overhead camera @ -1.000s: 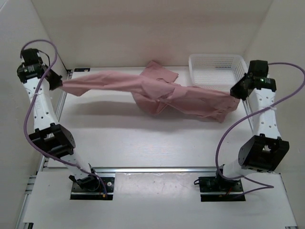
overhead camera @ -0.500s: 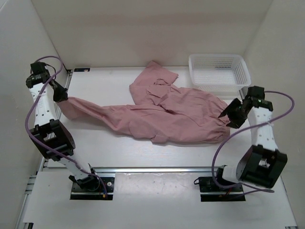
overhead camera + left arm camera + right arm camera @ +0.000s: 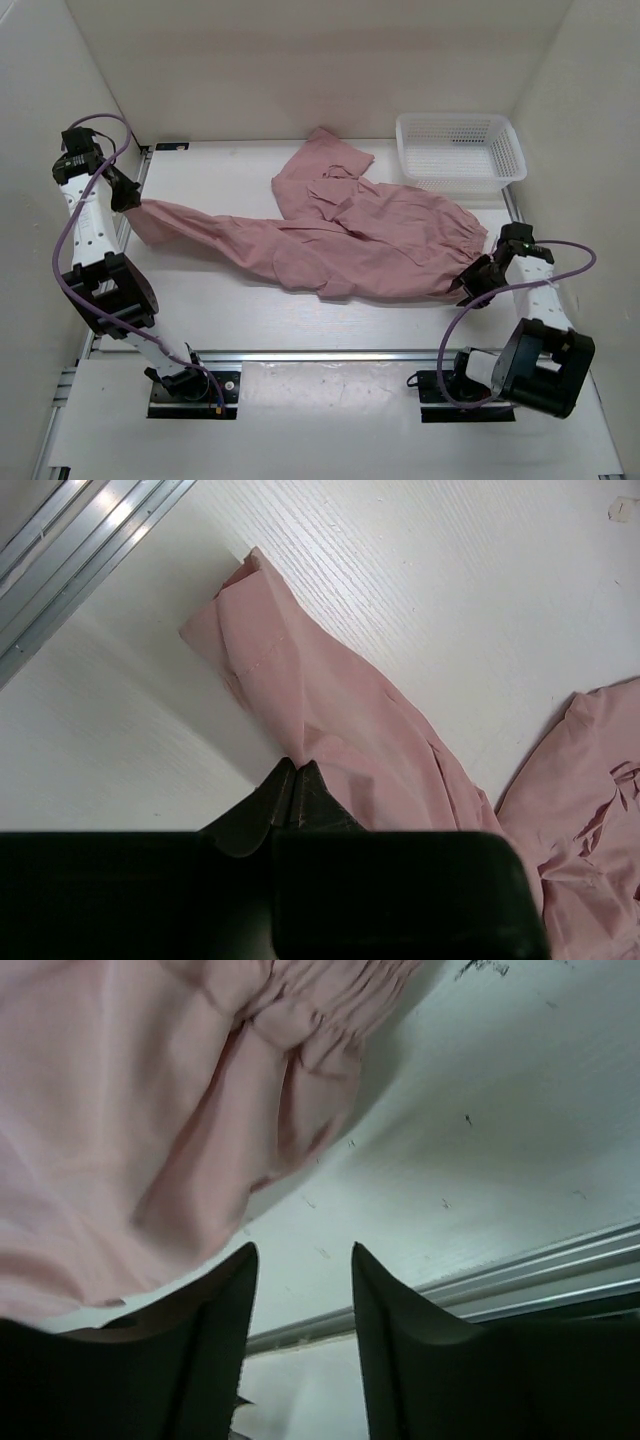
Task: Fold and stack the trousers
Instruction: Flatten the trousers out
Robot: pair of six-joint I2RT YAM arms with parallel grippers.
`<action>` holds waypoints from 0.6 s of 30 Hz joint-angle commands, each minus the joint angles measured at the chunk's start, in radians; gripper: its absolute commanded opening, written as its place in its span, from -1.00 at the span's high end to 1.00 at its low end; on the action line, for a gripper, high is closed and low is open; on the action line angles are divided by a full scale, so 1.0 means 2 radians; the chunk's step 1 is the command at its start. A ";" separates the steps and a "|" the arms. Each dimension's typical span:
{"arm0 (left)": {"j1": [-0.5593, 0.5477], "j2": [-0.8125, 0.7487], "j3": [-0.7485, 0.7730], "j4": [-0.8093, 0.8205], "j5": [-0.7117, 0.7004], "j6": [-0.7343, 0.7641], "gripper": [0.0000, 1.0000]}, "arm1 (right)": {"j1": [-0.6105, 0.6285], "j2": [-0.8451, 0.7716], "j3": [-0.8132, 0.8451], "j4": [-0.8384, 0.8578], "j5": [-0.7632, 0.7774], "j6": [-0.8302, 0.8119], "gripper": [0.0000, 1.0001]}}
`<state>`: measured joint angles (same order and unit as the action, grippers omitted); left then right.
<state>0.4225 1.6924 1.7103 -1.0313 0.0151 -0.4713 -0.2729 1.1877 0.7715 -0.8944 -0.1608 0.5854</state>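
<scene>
- Trousers (image 3: 340, 240) are lying unfolded across the middle of your table (image 3: 300, 320). They are dusty pink and wrinkled, and they are reaching from the left side almost to the right edge.
- One leg is stretching out to the left in a long, narrow band. Its end (image 3: 232, 620) is hanging from your left gripper above the white surface, near the aluminium rail (image 3: 80, 550) that is running along the table's left edge.
- The upper part of the trousers is running to the right and finishing in a gathered waistband (image 3: 468, 255). In your right wrist view the same waistband (image 3: 340, 1010) is resting flat on the table.
- The other leg is lying toward the far side, to the left of the white mesh basket (image 3: 458, 176). You cannot tell whether cloth and basket are touching.
- Your left gripper (image 3: 126, 196) is pinching the left leg a little back from its end. The left wrist view is showing its fingertips (image 3: 295, 780) pressed tightly together on the fabric, with the cloth rising up to them.
- Your right gripper (image 3: 470, 293) is sitting low over the table just beside the waistband and is gripping nothing. Its fingers (image 3: 225, 1300) are standing partly apart, and bare tabletop is showing through the gap.
- Pink fabric is lying right next to one finger of your right gripper, but none of it is sitting between the two.
</scene>
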 commanded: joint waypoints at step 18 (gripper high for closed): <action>-0.010 0.016 0.090 -0.002 0.024 0.000 0.80 | 0.015 0.181 0.171 0.123 0.101 0.041 1.00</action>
<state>0.4145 1.7073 1.8080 -1.0523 0.0383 -0.4717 -0.2428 1.5887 0.9222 -0.6258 -0.0479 0.6849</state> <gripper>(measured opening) 0.118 0.012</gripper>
